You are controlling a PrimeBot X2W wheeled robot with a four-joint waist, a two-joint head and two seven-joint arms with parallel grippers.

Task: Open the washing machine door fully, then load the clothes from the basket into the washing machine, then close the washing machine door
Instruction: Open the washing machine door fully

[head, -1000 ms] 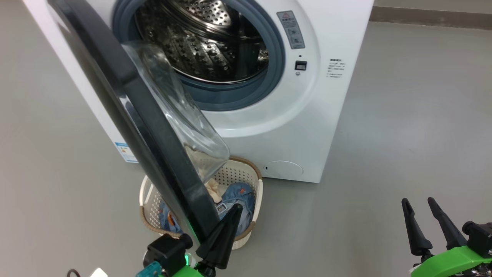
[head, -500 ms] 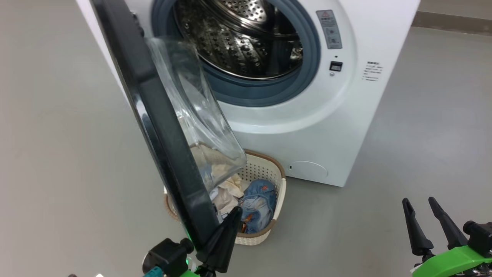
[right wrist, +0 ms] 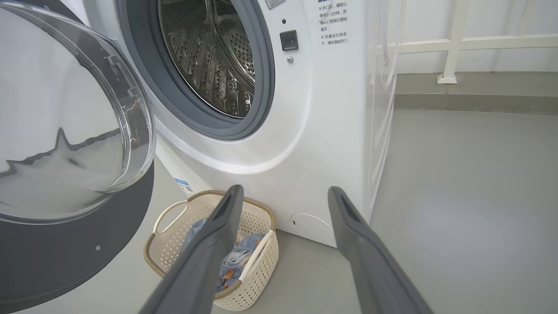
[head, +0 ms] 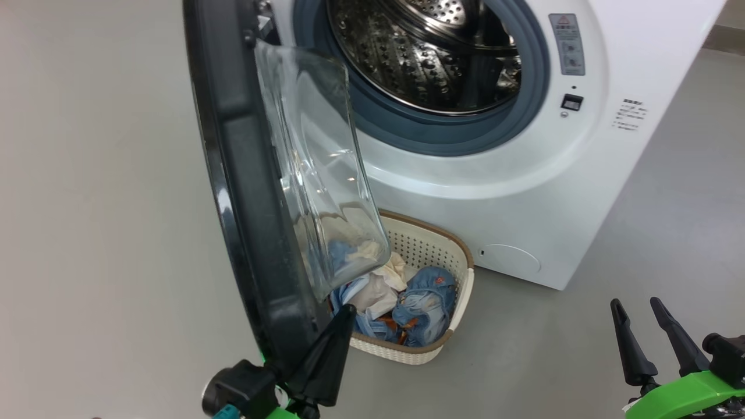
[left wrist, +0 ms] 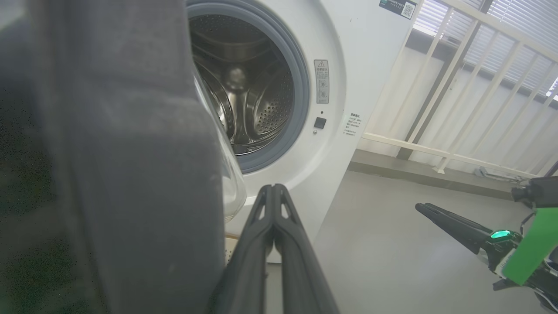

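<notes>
The washing machine (head: 524, 198) stands with its steel drum exposed. The washing machine door (head: 250, 192) hangs open, edge-on to me, with its glass bowl (head: 314, 169) facing the drum. My left gripper (head: 348, 309) is shut and empty, its fingers resting along the inner side of the door's lower rim. In the left wrist view this gripper (left wrist: 273, 188) sits just right of the dark door (left wrist: 130, 152). Below the door stands the basket (head: 460, 308), with blue and cream clothes (head: 422, 299) inside. My right gripper (head: 634, 302) is open at the lower right, and its wrist view shows the basket (right wrist: 168, 257).
Bare grey floor lies to the right of the machine and in front of the basket. In the left wrist view a white railing (left wrist: 457, 87) runs behind the machine to the right. The door's bowl overhangs the left part of the basket.
The head view has shifted, so the machine sits further right. The door has swung wider from the opening with my left gripper against it. More of the clothes show.
</notes>
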